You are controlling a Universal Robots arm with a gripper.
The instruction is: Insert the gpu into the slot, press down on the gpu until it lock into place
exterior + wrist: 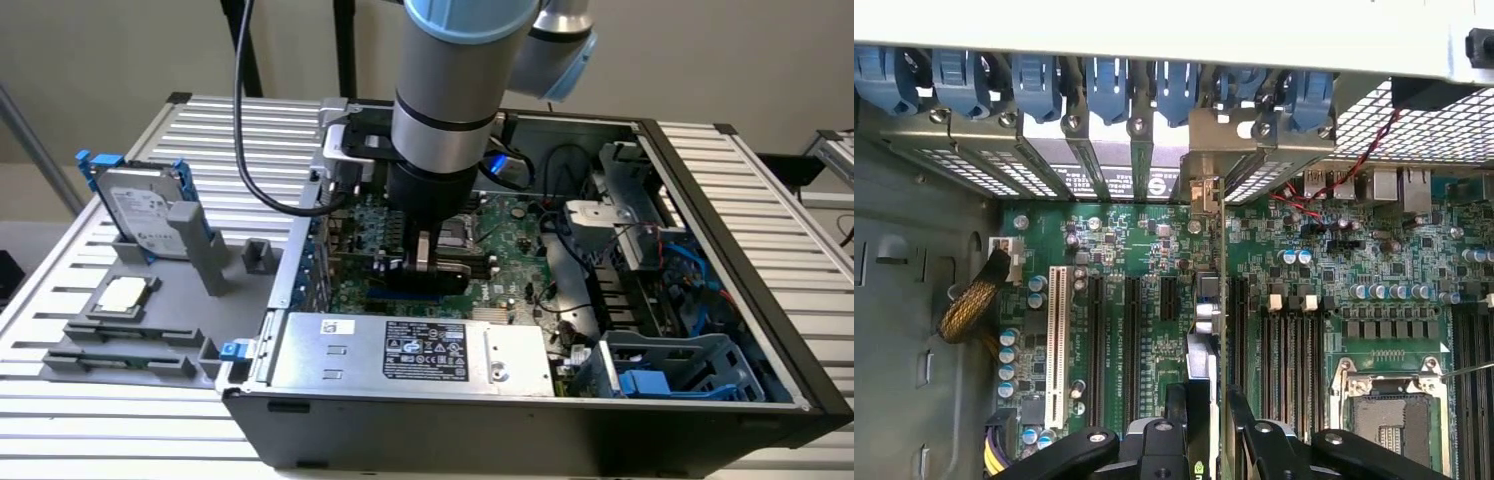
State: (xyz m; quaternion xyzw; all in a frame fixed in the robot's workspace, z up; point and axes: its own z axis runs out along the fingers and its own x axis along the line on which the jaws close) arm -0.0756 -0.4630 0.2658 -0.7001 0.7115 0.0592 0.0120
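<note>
The gpu point(449, 272) stands on edge inside the open computer case point(747, 300), low over the green motherboard point(514, 240). My gripper point(424, 262) comes straight down from above and is shut on its top edge. In the wrist view the card point(1206, 300) appears edge-on between my fingers point(1176, 420), and its silver bracket point(1204, 192) reaches the rear opening of the case. My gripper point(1209, 405) clamps it from both sides. A dark blue strip, seemingly the slot point(400, 293), shows right under the card; whether the card is fully seated I cannot tell.
The grey power supply box point(414, 350) with a white label lies close in front of the card. Black expansion slots point(1134, 340), a white slot point(1057, 340), memory slots point(1289, 340) and the CPU socket point(1389, 415) flank it. Blue clips point(1109, 85) line the rear. A hard drive point(140, 210) stands outside the case.
</note>
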